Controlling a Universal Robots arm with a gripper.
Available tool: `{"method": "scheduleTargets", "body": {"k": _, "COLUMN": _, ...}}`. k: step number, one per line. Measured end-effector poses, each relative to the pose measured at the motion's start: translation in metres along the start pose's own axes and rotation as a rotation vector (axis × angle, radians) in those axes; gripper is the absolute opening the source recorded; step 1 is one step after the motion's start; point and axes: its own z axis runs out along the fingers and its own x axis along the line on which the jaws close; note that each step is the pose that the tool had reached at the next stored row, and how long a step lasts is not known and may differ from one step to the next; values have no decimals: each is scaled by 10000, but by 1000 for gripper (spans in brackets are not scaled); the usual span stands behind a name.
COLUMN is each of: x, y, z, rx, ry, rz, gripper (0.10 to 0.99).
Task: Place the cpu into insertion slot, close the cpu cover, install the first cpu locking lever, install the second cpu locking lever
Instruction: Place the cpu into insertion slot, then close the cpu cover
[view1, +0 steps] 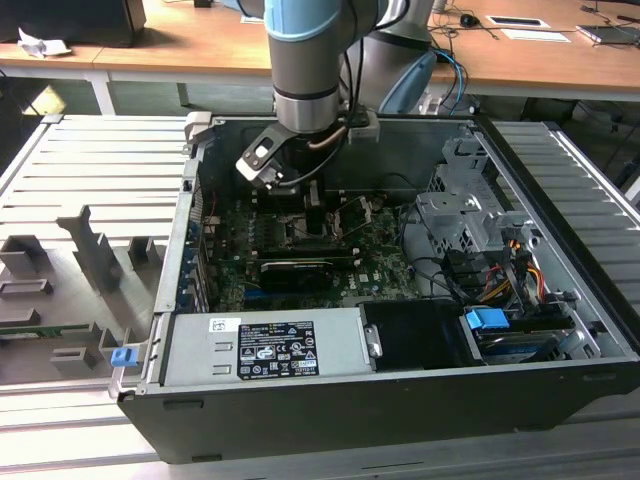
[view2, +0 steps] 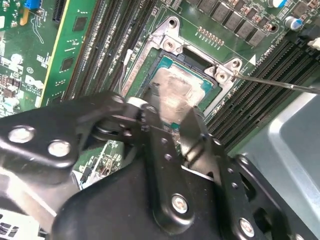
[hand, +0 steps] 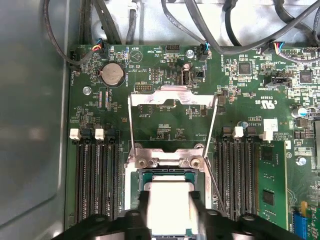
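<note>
Black angular claw (view2: 171, 114) open over flat pale-silver square cpu (view2: 175, 89)

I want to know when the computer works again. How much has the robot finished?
Only placing the cpu is finished. The open gripper is right over the cpu in the insertion slot, in both wrist views. The cpu cover stands flipped open, so closing it and both locking levers are left.

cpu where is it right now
In both wrist views the cpu is in the insertion slot, right under the open gripper, with memory slots on either side.
</note>
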Motion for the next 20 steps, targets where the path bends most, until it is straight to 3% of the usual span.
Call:
{"method": "scheduleTargets", "body": {"k": 1, "x": 0, "y": 6, "z": -5, "rx": 34, "ry": 1, "rz": 1, "gripper": 345}}
{"method": "scheduleTargets", "body": {"k": 2, "x": 0, "y": 10, "z": -8, "rx": 62, "ry": 1, "rz": 0, "gripper": 345}}
{"method": "scheduleTargets", "body": {"k": 3, "x": 0, "y": 15, "z": -14, "rx": 99, "ry": 0, "rz": -1, "gripper": 286}}
{"method": "scheduleTargets", "body": {"k": 4, "x": -1, "y": 16, "z": -19, "rx": 119, "ry": -2, "rz": 0, "gripper": 224}}
{"method": "scheduleTargets", "body": {"k": 5, "x": -1, "y": 16, "z": -23, "rx": 126, "ry": -1, "rz": 0, "gripper": 106}}
{"method": "scheduleTargets", "body": {"k": 17, "x": -1, "y": 27, "z": -91, "rx": 157, "ry": 1, "rz": -2, "gripper": 106}}
{"method": "scheduleTargets", "body": {"k": 20, "x": -1, "y": 106, "z": -84, "rx": 237, "ry": -1, "rz": -3, "gripper": 106}}
